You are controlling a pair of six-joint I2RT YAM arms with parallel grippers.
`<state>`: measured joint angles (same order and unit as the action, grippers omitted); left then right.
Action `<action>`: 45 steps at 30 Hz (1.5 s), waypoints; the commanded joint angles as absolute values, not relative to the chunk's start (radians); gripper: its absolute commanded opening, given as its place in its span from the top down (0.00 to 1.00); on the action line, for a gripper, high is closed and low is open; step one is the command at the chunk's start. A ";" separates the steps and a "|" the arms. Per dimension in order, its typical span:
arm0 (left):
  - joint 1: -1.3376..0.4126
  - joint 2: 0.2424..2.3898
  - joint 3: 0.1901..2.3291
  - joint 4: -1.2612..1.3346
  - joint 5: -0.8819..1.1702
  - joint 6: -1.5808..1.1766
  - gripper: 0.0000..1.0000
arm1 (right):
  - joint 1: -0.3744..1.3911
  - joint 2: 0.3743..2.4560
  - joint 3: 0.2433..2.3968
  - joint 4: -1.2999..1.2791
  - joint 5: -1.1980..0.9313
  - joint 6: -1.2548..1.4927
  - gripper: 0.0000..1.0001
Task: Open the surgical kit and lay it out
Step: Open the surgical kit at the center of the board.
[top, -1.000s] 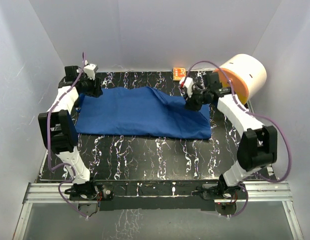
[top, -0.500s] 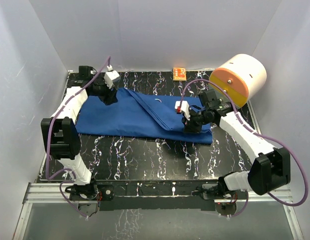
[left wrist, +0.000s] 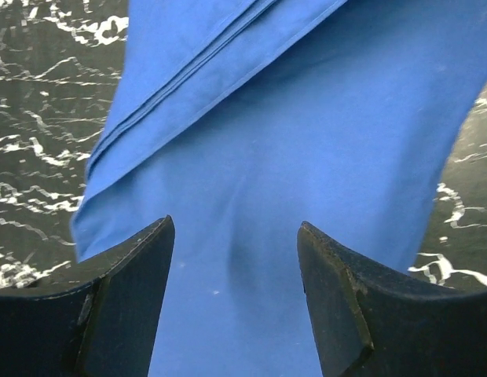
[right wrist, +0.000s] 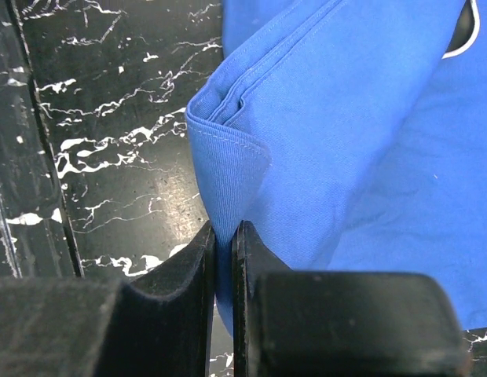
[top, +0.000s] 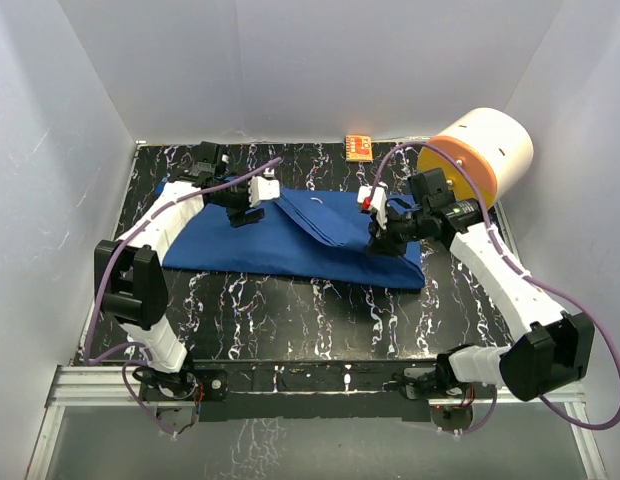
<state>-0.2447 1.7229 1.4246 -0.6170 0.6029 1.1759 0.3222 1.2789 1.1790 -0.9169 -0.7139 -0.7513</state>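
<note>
- Swinging in from the far-left corner over the last second, the left claw (left wrist: 236,232) is now hanging over the middle of the blue cloth wrap (top: 290,240). Its jaws are standing wide apart with nothing between them, only flat cloth beneath.
- Right claw (right wrist: 225,229) is pinching a folded hem of the wrap, jaws closed tight on the fabric. It has risen a little and moved nearer over the right part of the cloth.
- A flap is now lying doubled over from the right toward the centre, its layered edges showing as stacked seams in both wrist views.
- On the black marbled bench (top: 290,330) the wrap is lying across the far half. Its near edge is running left to right, slanting slightly nearer at the right end.
- Open bench is stretching between that near edge and the arm bases, and a strip is showing left of the cloth.
- At the far-right corner a white-and-orange cylinder (top: 487,152) is crowding in, just beside the right arm.
- A small orange box (top: 358,147) is sitting at the far edge against the white walls (top: 320,70); its printing is too small to read.
- No other writing is showing on the cloth or claws.
</note>
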 commanded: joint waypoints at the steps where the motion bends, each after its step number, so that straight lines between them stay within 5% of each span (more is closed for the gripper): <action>1: -0.236 1.718 1.417 -0.537 0.577 1.319 0.37 | 0.313 1.205 1.253 -0.990 -0.808 -0.728 1.00; 16: -0.264 1.818 1.469 -0.448 0.625 1.340 0.22 | 0.308 1.163 1.304 -1.082 -0.882 -0.723 1.00; 45: -0.264 1.890 1.622 -0.689 0.731 1.438 0.31 | 0.229 1.038 1.327 -1.259 -0.946 -0.874 1.00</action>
<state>-0.2604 1.8759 1.5791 -0.6247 0.6605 1.4029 0.2333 1.0832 1.2739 -1.2316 -0.8932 -0.8642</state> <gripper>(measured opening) 0.706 0.079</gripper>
